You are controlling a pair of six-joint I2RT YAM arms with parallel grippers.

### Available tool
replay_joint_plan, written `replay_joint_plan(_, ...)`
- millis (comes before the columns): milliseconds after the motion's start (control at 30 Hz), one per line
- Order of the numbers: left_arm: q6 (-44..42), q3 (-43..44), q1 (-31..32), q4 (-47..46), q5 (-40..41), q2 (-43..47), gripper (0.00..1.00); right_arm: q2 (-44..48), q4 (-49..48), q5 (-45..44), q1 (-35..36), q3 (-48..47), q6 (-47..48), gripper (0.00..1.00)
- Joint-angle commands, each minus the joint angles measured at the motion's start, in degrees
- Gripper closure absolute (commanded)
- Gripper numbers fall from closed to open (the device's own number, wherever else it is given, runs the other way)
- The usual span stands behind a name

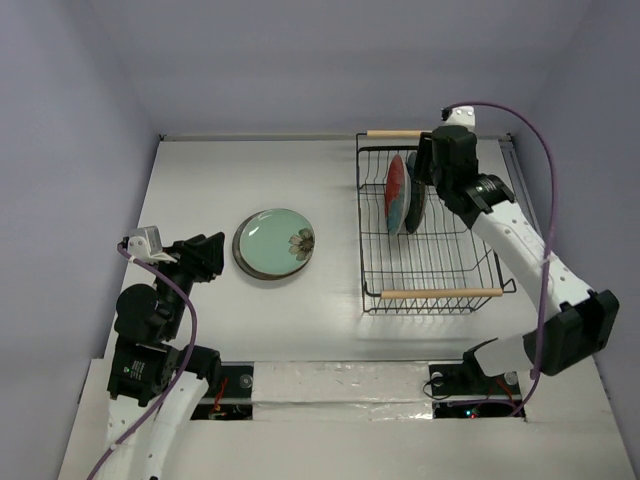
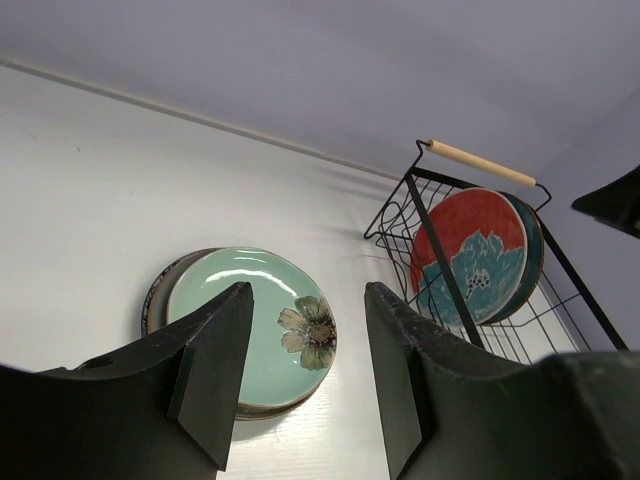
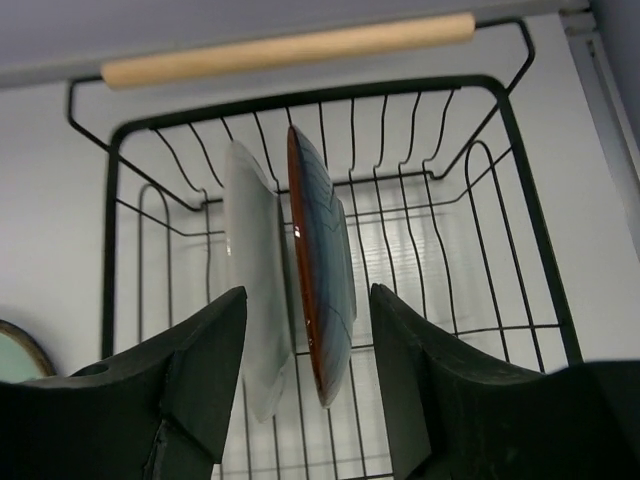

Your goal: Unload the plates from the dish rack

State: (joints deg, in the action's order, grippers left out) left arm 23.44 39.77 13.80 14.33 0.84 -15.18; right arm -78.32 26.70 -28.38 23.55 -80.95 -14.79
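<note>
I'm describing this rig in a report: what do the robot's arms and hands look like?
The left arm and right arm share white links and black joints; a purple cable runs along each. The left hand and right hand have broad matte-black fingers.

Under green plate point(image 2: 285, 290) — darker plate point(image 2: 155, 295), mostly hidden; perhaps more.

I see the red flower plate point(image 1: 396, 190) and teal plate point(image 1: 416, 207) upright in the wire dish rack point(image 1: 440, 293); the pale green plate point(image 1: 270, 243) lies stacked on the table point(image 1: 200, 180).
</note>
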Motion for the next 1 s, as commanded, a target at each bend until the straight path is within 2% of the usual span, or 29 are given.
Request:
replay_joint_plan(0,0.11,-0.48,0.26,-3.43,-0.58,-0.02,0.54,-3.04,1.78,3.07,-0.96,-2.63,3.18,0.42)
replay_joint_plan(300,0.11,-0.39,0.26,-3.43,-0.58,-0.03,0.54,-11.84,2.30,2.54,-3.95,-4.04,3.27,0.45)
replay_joint_plan(600,0.11,-0.39,0.26,-3.52,-0.58,0.15,0.54,-18.88,2.13,-2.11,-4.48,-5.45,3.27,0.54)
replay_joint_plan(667,0.11,-0.39,0.26,-3.43,-0.58,0.24,0.54,-19.15,1.95,-2.99,-4.48,-5.45,3.36,0.59)
replay_joint_plan(700,0.11,-0.39,0.26,-3.43,-0.58,0.24,0.54,-19.06,1.87,-3.95,-4.48,-5.54,3.36,0.68)
replay_joint_plan(767,0.11,-0.39,0.26,-3.34,-0.58,0.33,0.54,-18.71,2.13,-5.01,-4.48,-5.71,3.45,0.76)
replay_joint_plan(800,0.11,-0.39,0.26,-3.43,-0.58,0.41,0.54,-18.36,2.13,-5.19,-4.48,-5.80,3.54,0.84)
replay_joint_plan(933,0.11,-0.39,0.26,-3.52,-0.58,0.41,0.54,-15.55,2.22,-5.46,-4.48,-6.32,4.24,0.99)
replay_joint_plan(967,0.11,-0.39,0.26,-3.52,-0.58,0.50,0.54,-14.59,2.48,-5.72,-4.48,-7.20,4.76,1.00)
